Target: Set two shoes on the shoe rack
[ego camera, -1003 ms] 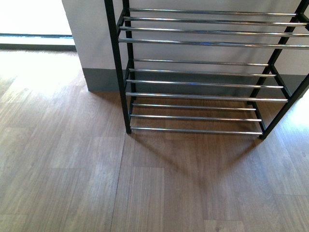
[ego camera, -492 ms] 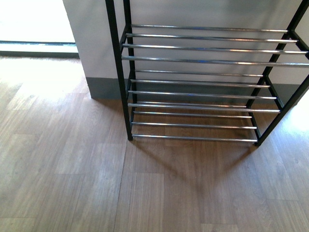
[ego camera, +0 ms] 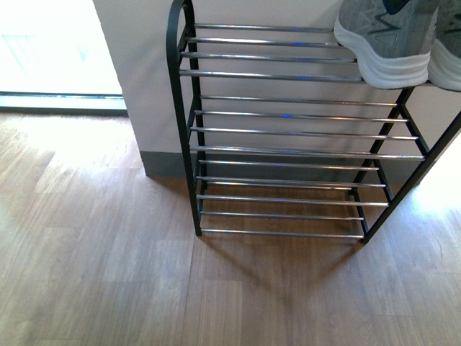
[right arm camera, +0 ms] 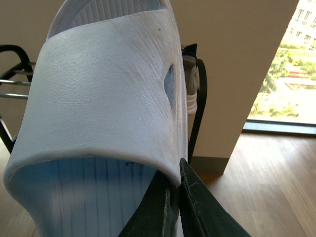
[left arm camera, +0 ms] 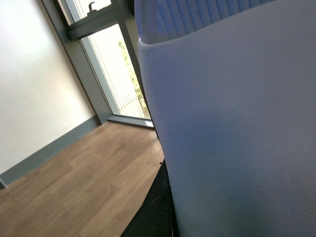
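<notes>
The shoe rack stands against the wall in the front view, a black frame with chrome bars. Two grey sneakers with white soles rest on an upper tier at the right. Neither arm shows in that view. A pale blue-white slide sandal fills the left wrist view, and my left gripper is shut on it, with only one dark finger showing. In the right wrist view my right gripper is shut on the strap edge of the other slide sandal, near the rack's end post.
A white wall pillar with a grey skirting stands behind the rack's left side. Wood floor stretches in front and to the left. A bright floor-length window is at the far left, and another window shows in the right wrist view.
In the front view the rack has slid lower and looks smaller. Its upper tier with the two grey sneakers has come into view at the top right.
</notes>
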